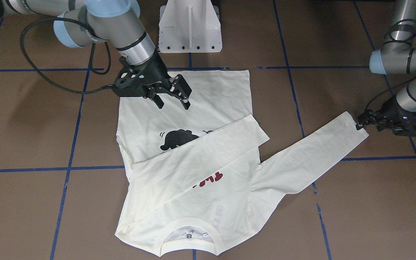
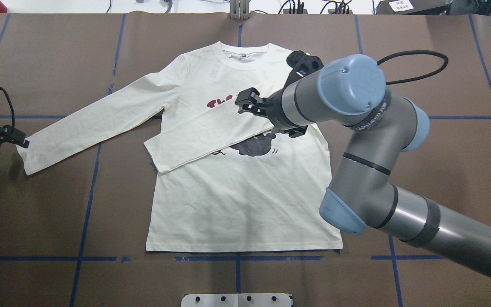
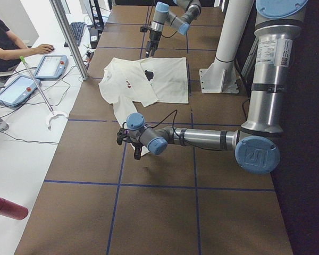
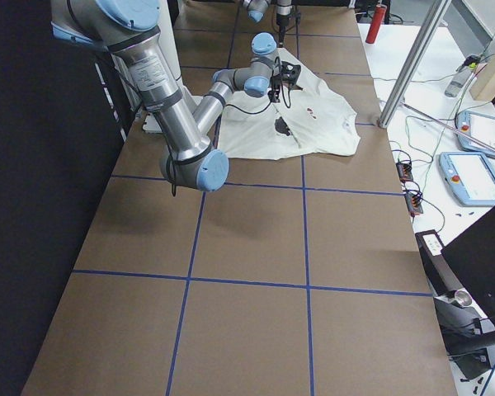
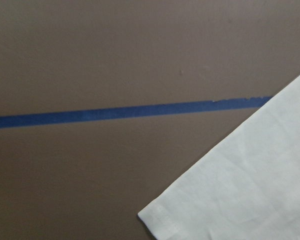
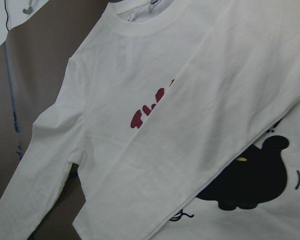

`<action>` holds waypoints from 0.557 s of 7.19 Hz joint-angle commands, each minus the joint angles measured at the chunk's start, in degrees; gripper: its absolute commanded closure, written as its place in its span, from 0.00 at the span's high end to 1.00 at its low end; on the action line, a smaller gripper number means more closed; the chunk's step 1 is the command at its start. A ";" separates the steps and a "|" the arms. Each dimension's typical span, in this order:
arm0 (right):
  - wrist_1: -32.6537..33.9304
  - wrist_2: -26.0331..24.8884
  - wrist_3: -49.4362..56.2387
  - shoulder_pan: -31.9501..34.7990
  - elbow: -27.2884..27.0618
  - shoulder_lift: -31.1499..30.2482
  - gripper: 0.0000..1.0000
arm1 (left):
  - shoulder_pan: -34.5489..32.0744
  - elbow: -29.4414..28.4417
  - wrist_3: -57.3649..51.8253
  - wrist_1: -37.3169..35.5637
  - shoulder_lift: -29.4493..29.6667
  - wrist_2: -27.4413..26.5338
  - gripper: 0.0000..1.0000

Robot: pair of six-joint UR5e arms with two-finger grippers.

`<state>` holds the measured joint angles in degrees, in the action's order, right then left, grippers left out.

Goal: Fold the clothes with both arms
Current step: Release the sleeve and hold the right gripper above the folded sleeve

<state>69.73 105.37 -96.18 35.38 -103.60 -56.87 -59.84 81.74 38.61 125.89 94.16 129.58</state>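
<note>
The cream-white long-sleeved shirt (image 1: 193,202) (image 2: 245,200) lies flat on the brown table, print side up. One sleeve (image 2: 203,138) is folded across the chest and partly covers the black cat (image 6: 250,175) and the red lettering (image 6: 147,112). My right gripper (image 1: 173,104) (image 2: 243,102) hovers open above the shirt's body with nothing in it. The other sleeve (image 1: 309,162) stretches out flat. At its cuff (image 1: 352,126) (image 5: 240,200) sits my left gripper (image 1: 359,122) (image 2: 20,143), low over the table; it is open.
The white pedestal base (image 1: 190,29) stands just behind the shirt's hem. Blue tape lines (image 5: 115,112) grid the table. The right arm's black cable (image 1: 49,77) hangs in a loop beside the shirt. A person (image 3: 5,37) sits at a side desk with tablets.
</note>
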 commanded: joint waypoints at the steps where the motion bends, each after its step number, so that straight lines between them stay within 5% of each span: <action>1: 0.05 -0.16 0.03 0.56 -1.86 -2.63 1.00 | 0.86 -1.49 0.15 0.06 1.55 -1.25 0.74; 3: 0.05 -0.16 0.03 0.65 -1.95 -2.81 1.00 | 0.95 -1.58 0.15 -0.03 1.64 -1.52 0.06; 4: 0.05 -0.34 0.03 0.56 -1.87 -2.81 1.00 | 1.04 -1.41 0.32 -0.03 1.64 -3.00 0.00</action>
<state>69.78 105.16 -96.15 35.97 -105.47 -59.59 -58.90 80.27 38.80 125.89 95.75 127.77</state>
